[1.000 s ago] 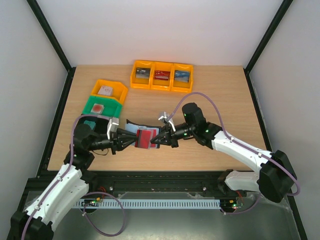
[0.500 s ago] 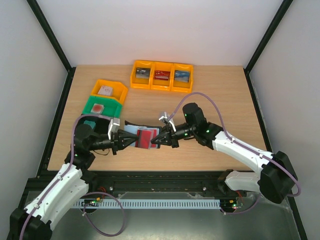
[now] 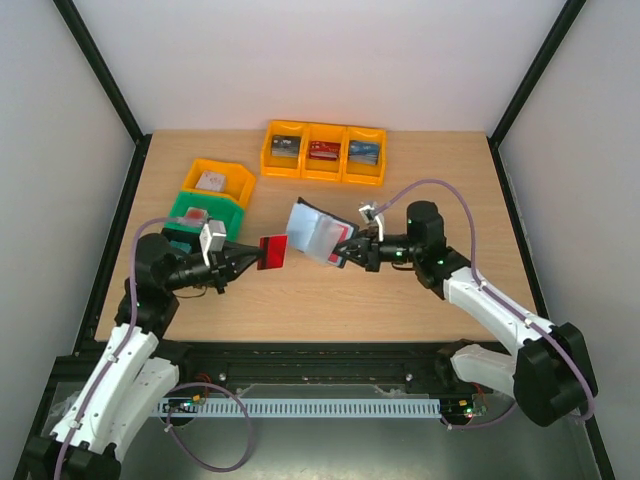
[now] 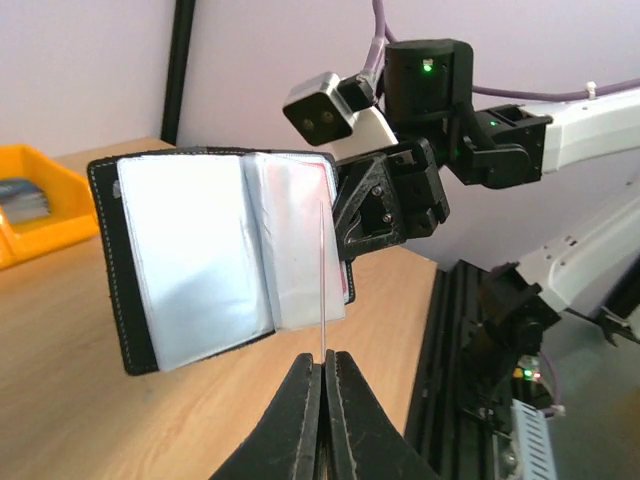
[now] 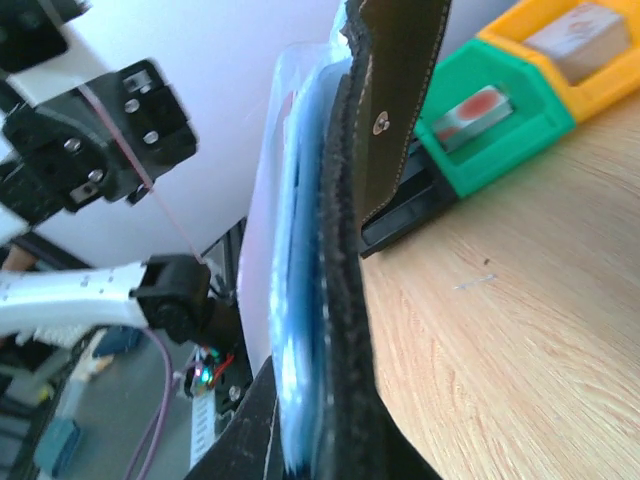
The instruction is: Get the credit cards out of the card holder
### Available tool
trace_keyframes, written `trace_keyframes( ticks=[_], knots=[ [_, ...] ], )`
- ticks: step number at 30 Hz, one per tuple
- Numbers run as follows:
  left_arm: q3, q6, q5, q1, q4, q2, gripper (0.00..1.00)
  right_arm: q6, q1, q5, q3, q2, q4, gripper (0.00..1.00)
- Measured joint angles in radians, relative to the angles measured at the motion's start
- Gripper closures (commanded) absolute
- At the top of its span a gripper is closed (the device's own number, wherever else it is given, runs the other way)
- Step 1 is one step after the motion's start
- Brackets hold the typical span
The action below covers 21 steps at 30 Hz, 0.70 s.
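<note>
Thin grip: left end effector (image 3: pixel 252 258) pinches the red card (image 3: pixel 273 251) by its edge, right end effector (image 3: pixel 347 251) clamps the card holder (image 3: pixel 313 229); card could slip free.

Left tool (image 3: pixel 252 257) closed, right tool (image 3: pixel 345 252) closed, tips facing, apart

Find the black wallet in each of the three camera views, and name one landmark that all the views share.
Top view: the wallet is near the centre, held open above the table by the right pincer.
Left wrist view: left of centre, open, with its clear pockets facing the camera.
Right wrist view: centre, close up and edge-on.
Shared landmark: the wooden table.
</note>
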<state>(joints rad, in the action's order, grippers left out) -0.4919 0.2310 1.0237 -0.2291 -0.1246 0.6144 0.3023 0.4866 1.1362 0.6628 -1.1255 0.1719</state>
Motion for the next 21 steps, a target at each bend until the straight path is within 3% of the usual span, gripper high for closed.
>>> trace_keyframes(
  ticks=[10, 16, 21],
  knots=[
    [-0.201, -0.195, -0.245, 0.000, 0.042, 0.155, 0.98, 0.469, -0.183, -0.095, -0.093, -0.018, 0.327, 0.98],
    [-0.473, -0.512, -0.507, -0.083, 0.099, 0.450, 0.98, 0.666, -0.278, -0.196, -0.096, -0.020, 0.420, 0.98],
    [-0.700, -0.824, -0.704, -0.206, 0.100, 0.750, 0.98, 0.722, -0.414, -0.256, -0.095, -0.021, 0.432, 0.98]
  ],
)
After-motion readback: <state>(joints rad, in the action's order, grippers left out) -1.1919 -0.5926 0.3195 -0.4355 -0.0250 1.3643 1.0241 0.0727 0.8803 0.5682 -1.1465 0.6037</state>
